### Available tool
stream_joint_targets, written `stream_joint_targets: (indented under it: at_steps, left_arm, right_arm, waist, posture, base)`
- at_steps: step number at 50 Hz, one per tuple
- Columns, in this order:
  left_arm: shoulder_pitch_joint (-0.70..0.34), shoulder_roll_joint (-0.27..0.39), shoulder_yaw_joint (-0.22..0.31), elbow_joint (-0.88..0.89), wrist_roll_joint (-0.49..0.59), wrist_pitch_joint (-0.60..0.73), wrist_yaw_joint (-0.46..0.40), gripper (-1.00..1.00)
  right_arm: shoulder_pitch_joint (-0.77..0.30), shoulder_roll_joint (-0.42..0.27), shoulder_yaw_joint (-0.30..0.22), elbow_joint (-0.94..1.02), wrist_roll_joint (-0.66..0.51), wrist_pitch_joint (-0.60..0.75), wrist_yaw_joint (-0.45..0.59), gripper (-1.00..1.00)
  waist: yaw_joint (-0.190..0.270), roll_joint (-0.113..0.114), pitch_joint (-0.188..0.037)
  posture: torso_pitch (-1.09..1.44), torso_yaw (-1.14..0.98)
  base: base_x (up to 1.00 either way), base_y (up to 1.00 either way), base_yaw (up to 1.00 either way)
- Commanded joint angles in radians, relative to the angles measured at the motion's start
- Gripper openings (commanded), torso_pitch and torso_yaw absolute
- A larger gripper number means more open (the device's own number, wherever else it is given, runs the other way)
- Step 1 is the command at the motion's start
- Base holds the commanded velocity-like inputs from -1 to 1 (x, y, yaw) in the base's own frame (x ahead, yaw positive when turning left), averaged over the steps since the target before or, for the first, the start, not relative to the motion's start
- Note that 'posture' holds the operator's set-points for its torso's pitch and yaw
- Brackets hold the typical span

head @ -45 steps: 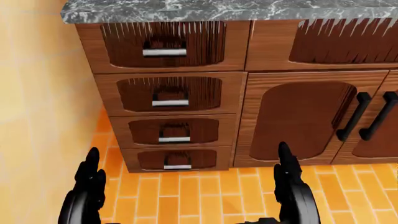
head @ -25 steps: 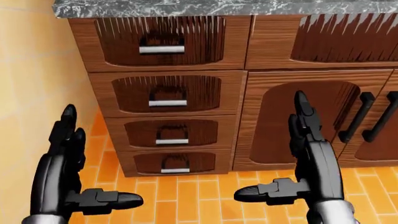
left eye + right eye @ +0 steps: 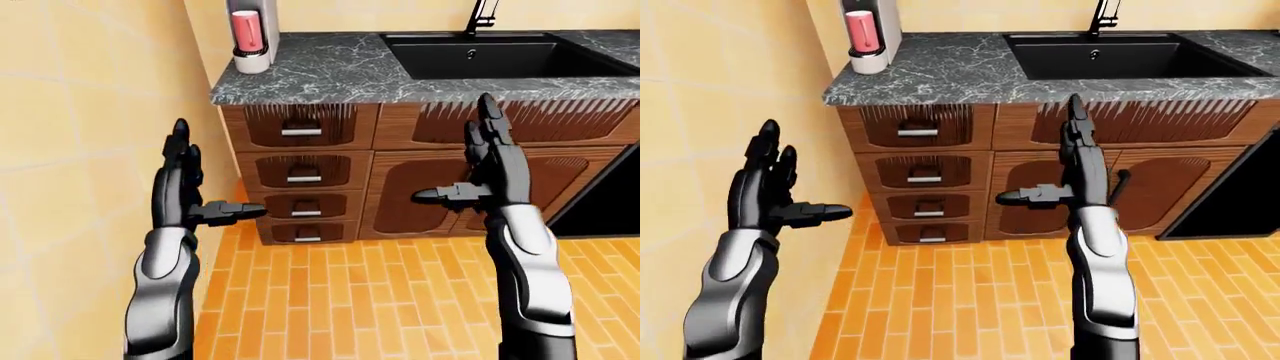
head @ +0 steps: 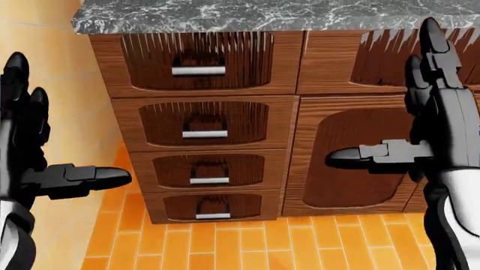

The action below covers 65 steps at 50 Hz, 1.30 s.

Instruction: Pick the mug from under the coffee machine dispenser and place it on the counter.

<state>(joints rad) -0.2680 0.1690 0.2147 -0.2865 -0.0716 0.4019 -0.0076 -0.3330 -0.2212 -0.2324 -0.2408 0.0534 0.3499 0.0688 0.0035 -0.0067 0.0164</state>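
Nearest to me, both arms were up with nothing in them: my left hand [image 3: 180,187] had fingers straight and close together, thumb poking out sideways, and my right hand [image 3: 495,169] was the same, open and empty. Under them ran the orange brick floor [image 3: 400,300], and I was standing well short of the cabinets. Next out was the drawer stack [image 3: 300,180], four drawers with silver handles, with dark-handled cabinet doors [image 4: 353,152] beside it on the view's right. Above that sat the grey marble surface [image 3: 330,71], with a black sink [image 3: 490,56] and faucet [image 3: 483,13] toward the right. Farthest, at the left end of the surface against the wall, stood the coffee machine [image 3: 870,34] with the pink mug [image 3: 246,31] seated under its dispenser. So by my read nothing of the task was done: mug untouched, no grasp started. Left to do: close in, reach up, grip the mug, pull it clear, set it on bare surface.
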Motion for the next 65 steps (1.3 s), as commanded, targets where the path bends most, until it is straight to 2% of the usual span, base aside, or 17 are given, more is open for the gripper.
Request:
stream_joint_targets:
  at_steps: [1,6,13,25,48,49,51,58,62,65]
  left_arm:
    - [-0.034,0.018,0.010,-0.043,-0.012,-0.006,0.007,1.00]
    - [-0.064,0.040,0.024,-0.062,-0.030,0.025,0.015,1.00]
    - [-0.109,0.088,0.058,-0.038,-0.054,0.039,0.027,1.00]
    - [-0.118,0.124,0.083,0.024,-0.056,-0.006,0.041,1.00]
    - [-0.157,0.191,0.134,0.004,-0.118,0.052,0.067,1.00]
    - [-0.159,0.195,0.135,0.003,-0.120,0.054,0.067,1.00]
    - [-0.166,0.206,0.139,-0.004,-0.122,0.062,0.069,1.00]
    - [-0.193,0.237,0.155,-0.011,-0.134,0.082,0.072,1.00]
    - [-0.195,0.255,0.166,0.007,-0.134,0.069,0.068,1.00]
    - [-0.200,0.265,0.170,0.006,-0.136,0.073,0.070,1.00]
  right_arm:
    - [-0.040,-0.023,-0.018,-0.018,0.018,-0.013,-0.006,1.00]
    - [-0.088,-0.072,-0.050,-0.039,0.071,0.050,-0.016,1.00]
    - [-0.122,-0.119,-0.075,-0.012,0.103,0.061,-0.018,1.00]
    - [-0.164,-0.190,-0.116,0.019,0.153,0.080,-0.028,1.00]
    - [-0.204,-0.251,-0.135,0.000,0.200,0.117,-0.029,1.00]
    - [-0.208,-0.254,-0.137,-0.001,0.201,0.118,-0.030,1.00]
    - [-0.218,-0.265,-0.141,-0.007,0.208,0.129,-0.030,1.00]
    - [-0.245,-0.301,-0.154,-0.003,0.228,0.146,-0.035,1.00]
    - [-0.260,-0.318,-0.157,-0.001,0.235,0.154,-0.037,1.00]
    - [-0.267,-0.329,-0.160,-0.002,0.239,0.160,-0.038,1.00]
  waist:
    - [0.000,0.001,-0.017]
    - [0.001,-0.002,-0.015]
    - [0.001,-0.002,-0.011]
    - [0.002,-0.003,-0.009]
    - [0.002,-0.002,-0.007]
    - [0.000,0.002,-0.025]
    - [-0.001,0.006,-0.009]
    - [-0.002,0.000,0.005]
    - [-0.002,0.015,0.006]
    - [-0.002,0.047,0.013]
  posture:
    - [0.00,0.00]
    - [0.00,0.00]
    - [0.00,0.00]
    - [0.00,0.00]
    - [0.00,0.00]
    - [0.00,0.00]
    - [0.00,0.00]
    - [0.00,0.00]
    - [0.00,0.00]
    - [0.00,0.00]
  base:
    - [0.00,0.00,0.00]
    - [0.00,0.00,0.00]
    - [0.00,0.00,0.00]
    - [0.00,0.00,0.00]
    - [0.00,0.00,0.00]
    - [0.05,0.00,0.00]
    - [0.09,0.00,0.00]
    - [0.13,0.00,0.00]
    - [0.14,0.00,0.00]
    - [0.15,0.00,0.00]
